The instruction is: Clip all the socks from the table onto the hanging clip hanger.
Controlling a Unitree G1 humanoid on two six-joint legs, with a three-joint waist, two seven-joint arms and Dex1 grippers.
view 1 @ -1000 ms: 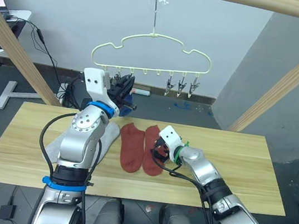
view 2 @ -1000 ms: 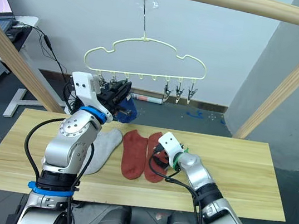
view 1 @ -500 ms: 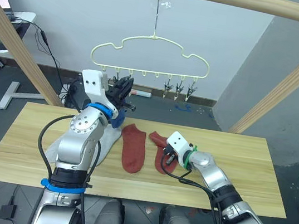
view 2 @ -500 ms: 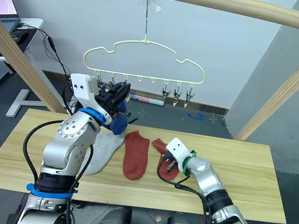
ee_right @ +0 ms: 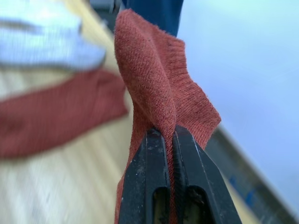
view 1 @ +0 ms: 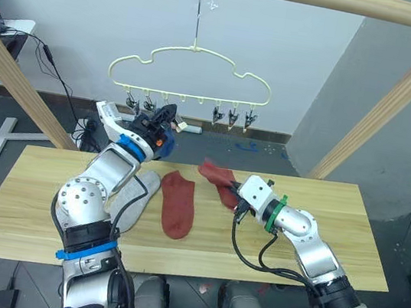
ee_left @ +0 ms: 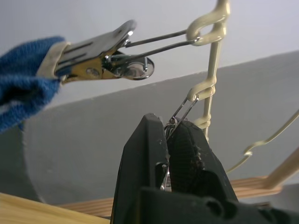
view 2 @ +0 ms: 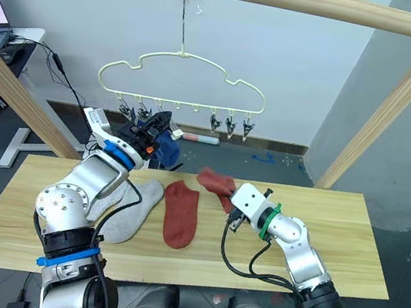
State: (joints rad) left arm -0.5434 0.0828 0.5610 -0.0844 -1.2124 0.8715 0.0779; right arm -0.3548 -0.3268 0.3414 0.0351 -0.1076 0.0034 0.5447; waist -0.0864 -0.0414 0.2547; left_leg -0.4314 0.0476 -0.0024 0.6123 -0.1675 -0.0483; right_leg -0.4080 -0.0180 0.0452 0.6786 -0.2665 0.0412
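Left wrist cam gives the close-up the head cams can't: the left gripper [ee_left: 172,135] has its fingers pinched together on one of the little metal clips under the hanger [view 1: 190,70], and right next to it another clip [ee_left: 100,60] is already biting the cuff of a blue sock [ee_left: 23,79]. From the head view that blue sock [view 1: 163,135] just reads as a dark lump behind the gripper at the hanger's left end. On the counter [view 1: 44,199] I count three socks lying flat: two grey socks partly under the left arm, and a red sock [view 1: 176,202] just beside them, with lots of bare wood on the right half and along the front edge. The right gripper [ee_right: 169,140] is clamped tight on a second red sock [view 1: 219,179], held up off the counter. Three free clips [view 1: 232,116] hang at the hanger's right end.
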